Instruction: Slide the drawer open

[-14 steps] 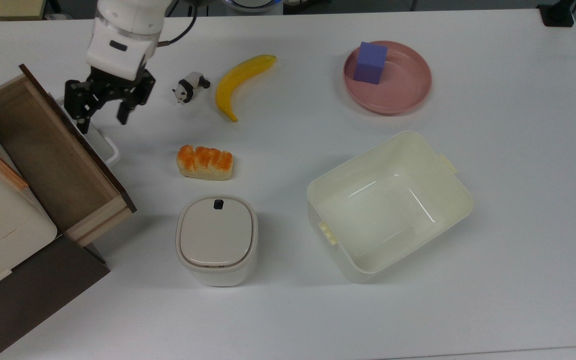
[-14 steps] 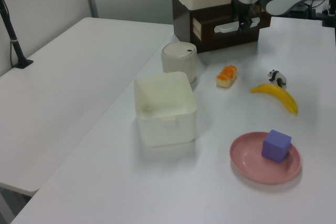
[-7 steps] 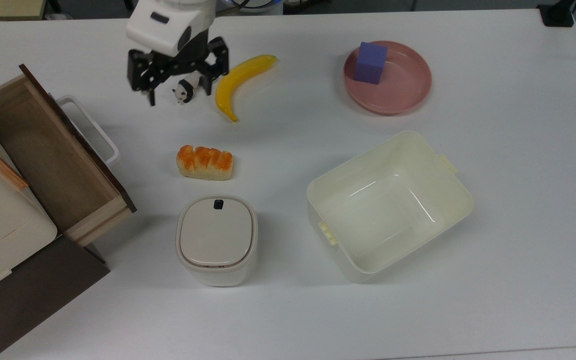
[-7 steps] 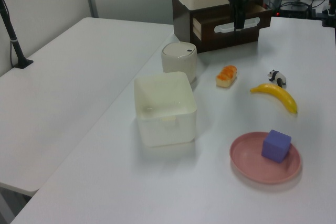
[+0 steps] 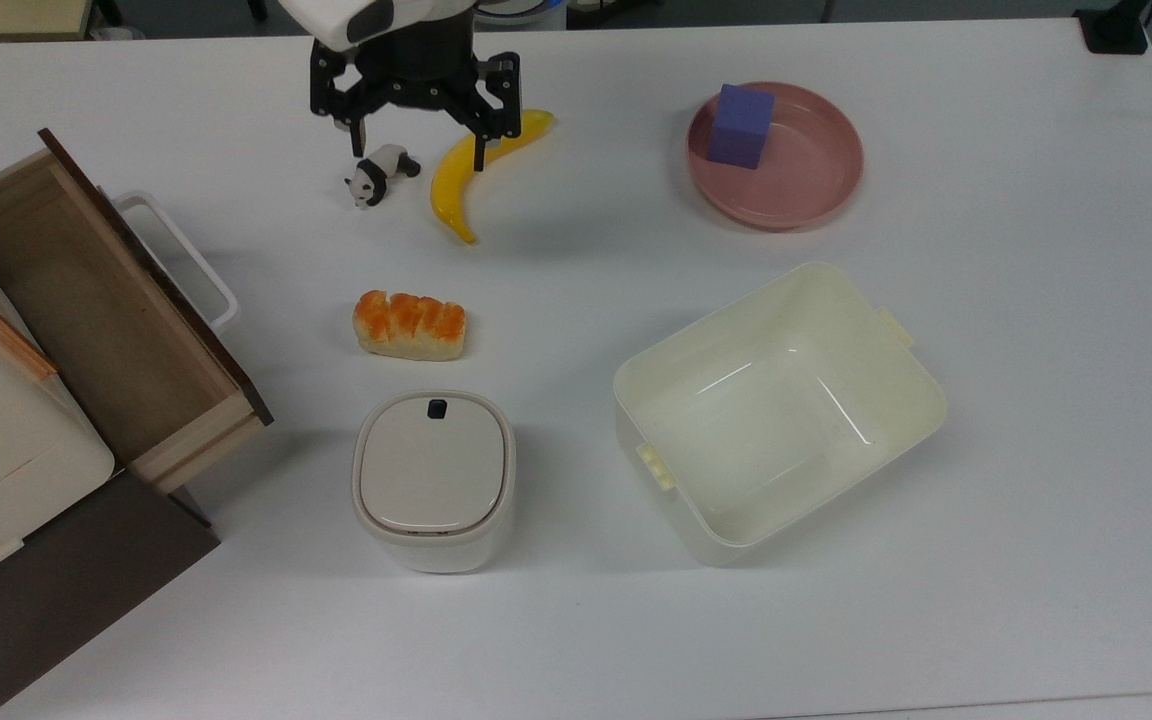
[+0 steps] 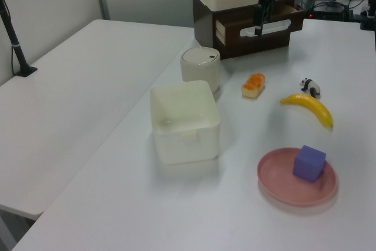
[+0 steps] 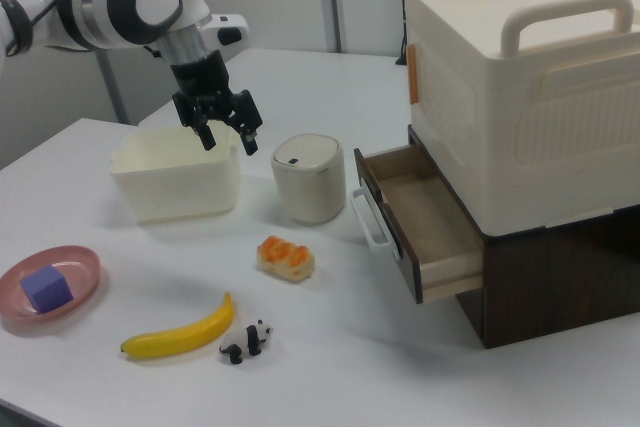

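- The drawer (image 5: 96,310) stands pulled out from the dark cabinet (image 7: 560,277) at the top view's left edge; its tan inner box is bare and its white loop handle (image 5: 181,258) projects over the counter (image 5: 636,620).
- The gripper (image 5: 416,130) hangs above the counter at the top view's upper edge, fingers spread apart, holding nothing, well apart from the handle.
- In the top view, one fingertip (image 5: 360,140) sits just above the toy panda (image 5: 381,172) and the other overlaps the banana (image 5: 481,165).
- A bread loaf (image 5: 409,324) lies near the handle, with bare counter between them.
- A lidded white container (image 5: 433,478) stands near the drawer's front corner, apart from it.
- A cream bin (image 5: 781,410) sits open toward the top view's right, well apart from the drawer.
- A pink plate (image 5: 816,190) carries a purple cube (image 5: 740,125) at the top view's upper right.
- A cream appliance (image 7: 520,77) with a copper-coloured bar (image 5: 6,335) rests on top of the cabinet, above the drawer.
- Open counter runs along the top view's lower edge and right side.
- No readable writing or labels appear on any item.
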